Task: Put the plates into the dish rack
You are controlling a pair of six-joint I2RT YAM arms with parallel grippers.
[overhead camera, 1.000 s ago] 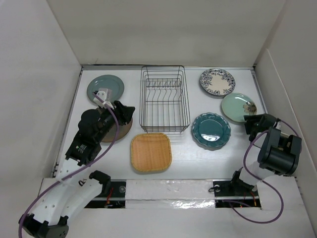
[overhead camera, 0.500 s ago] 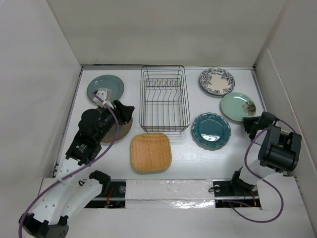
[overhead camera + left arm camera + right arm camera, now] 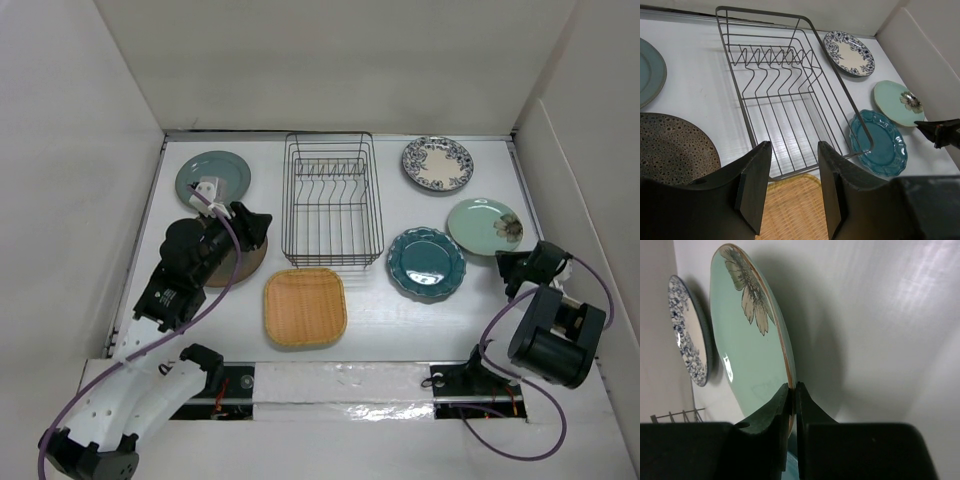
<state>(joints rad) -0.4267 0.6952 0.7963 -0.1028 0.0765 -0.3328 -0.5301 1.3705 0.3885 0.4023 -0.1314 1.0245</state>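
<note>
Right fingers [image 3: 775, 415] were clamped on the mint plate's [image 3: 485, 226] rim, out at the tabletop's [image 3: 380, 320] right side, well apart from the rack [image 3: 333, 215]. Left fingers [image 3: 752, 185] stood apart over the brown plate [image 3: 675, 145].

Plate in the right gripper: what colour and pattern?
A pale mint plate, grey-brown flower, brown rim; best in right wrist view.

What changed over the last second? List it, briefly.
The right hand closed on the rim of the pale mint plate and drew back toward the near edge, nudging the plate that way. The left hand stayed open; the dish rack and other plates did not move.
</note>
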